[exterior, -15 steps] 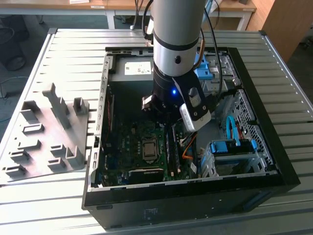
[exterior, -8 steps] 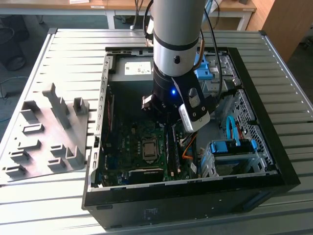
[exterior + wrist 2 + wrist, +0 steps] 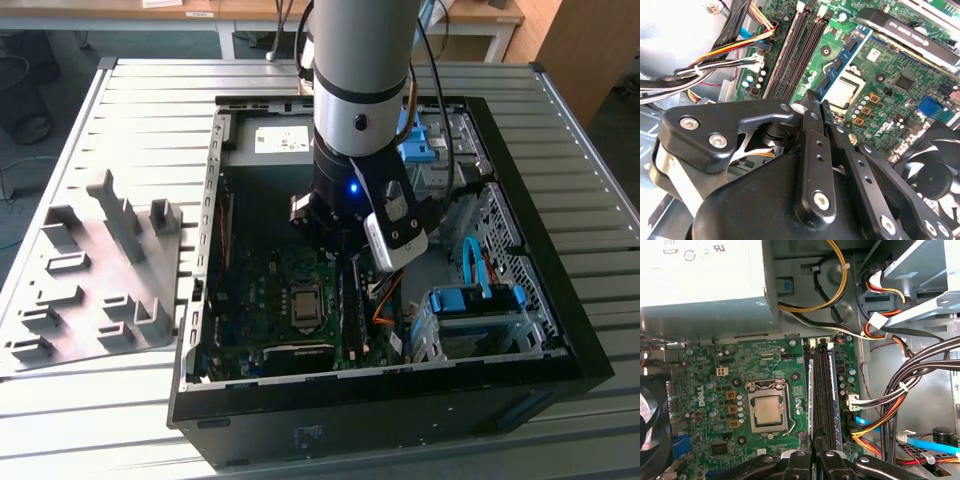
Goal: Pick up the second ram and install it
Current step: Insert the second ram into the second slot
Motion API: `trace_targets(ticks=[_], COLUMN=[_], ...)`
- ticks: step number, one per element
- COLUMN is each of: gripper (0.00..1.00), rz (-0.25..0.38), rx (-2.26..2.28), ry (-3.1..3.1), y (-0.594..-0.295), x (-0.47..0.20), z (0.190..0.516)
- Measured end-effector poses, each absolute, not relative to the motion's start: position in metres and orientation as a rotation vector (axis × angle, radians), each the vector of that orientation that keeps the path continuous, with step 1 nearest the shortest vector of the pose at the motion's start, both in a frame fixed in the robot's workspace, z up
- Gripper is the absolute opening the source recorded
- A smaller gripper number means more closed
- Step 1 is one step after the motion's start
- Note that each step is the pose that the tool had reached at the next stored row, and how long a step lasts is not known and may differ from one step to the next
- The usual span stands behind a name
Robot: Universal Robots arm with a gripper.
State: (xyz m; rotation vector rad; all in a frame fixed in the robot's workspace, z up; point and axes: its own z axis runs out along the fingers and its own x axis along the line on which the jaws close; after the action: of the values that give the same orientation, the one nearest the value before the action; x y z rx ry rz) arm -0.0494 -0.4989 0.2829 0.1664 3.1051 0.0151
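- Exterior view: arm reaches down into the open computer case (image 3: 215, 200), which sits on the ribbed metal desk (image 3: 130, 110). Gripper (image 3: 345, 262) is low over the motherboard (image 3: 270, 300), just beside the processor socket (image 3: 303, 303).
- Grey slotted fixture block (image 3: 100, 280) lies on the desk on the exterior view's left, right beside the case.
- Second ram (image 3: 811, 390): in the first wrist view it appears as a thin blue-edged board standing on edge in the slot nearest the socket, running straight away from the gripper (image 3: 812, 457). Another blue memory board shows at the black memory slots (image 3: 826, 390) beside it, on the side away from the socket.
- Second wrist view: the ram (image 3: 842, 60) shows as a blue strip with black chips, its near end meeting the fingertips (image 3: 812, 100).
- Jaws: narrow, fingers almost together, in line with the ram's near end. Cannot tell whether they clamp the board or merely rest at its edge.
- Bundled wires (image 3: 900, 390) run just beside the slots.
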Motion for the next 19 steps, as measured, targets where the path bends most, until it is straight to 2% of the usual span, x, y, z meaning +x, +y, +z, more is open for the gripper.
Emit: trace_targets(ticks=[10, 19], gripper=[0.14, 0.14], rz=[0.021, 0.021], rx=[-0.085, -0.089], ry=[3.109, 3.109], y=[-0.4989, -0.4989], x=[-0.0494, -0.0494], z=[0.2825, 0.2821])
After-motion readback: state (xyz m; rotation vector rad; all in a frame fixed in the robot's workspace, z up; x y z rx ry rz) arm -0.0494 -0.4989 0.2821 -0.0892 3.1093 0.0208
